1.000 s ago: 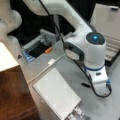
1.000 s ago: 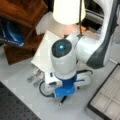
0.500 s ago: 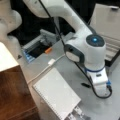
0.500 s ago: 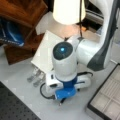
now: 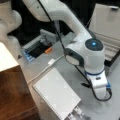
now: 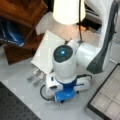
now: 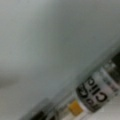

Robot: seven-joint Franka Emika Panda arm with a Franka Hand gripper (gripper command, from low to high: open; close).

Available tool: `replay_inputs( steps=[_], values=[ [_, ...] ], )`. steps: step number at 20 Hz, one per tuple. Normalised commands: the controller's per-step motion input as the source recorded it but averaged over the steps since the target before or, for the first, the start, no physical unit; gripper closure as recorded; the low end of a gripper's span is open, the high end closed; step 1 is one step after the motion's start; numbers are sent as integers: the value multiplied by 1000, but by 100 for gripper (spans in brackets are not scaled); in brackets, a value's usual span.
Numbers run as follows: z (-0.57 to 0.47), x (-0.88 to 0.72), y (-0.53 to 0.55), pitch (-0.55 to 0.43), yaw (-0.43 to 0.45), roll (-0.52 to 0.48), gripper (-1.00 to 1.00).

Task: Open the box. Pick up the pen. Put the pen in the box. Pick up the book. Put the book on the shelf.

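On the grey worktop, the box stands open at a front view's right, its pale lid raised; in a front view its pale compartments show at bottom right. A short dark piece, probably the pen, lies on the worktop just beside the arm's wrist, between the box and the book; I cannot tell whether anything touches it. The book lies flat, white and finely textured, near a front view's bottom, with a metal rack at its lower corner; in a front view the book sits next to the brown wooden shelf. The shelf also fills a front view's lower left, with a pale top.

The gripper points down close over the worktop, near the pen; its fingers are hidden by the wrist, so I cannot tell whether they are clenched or released. A dark bin with orange and blue bits sits behind.
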Motion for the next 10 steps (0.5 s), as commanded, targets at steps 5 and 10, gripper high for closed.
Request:
replay_inputs(
  steps=[5,10],
  values=[
    [-113,-143,-58,-168,73,-35,100],
    [-116,-182,-61,-177,78,-35,100]
  ],
)
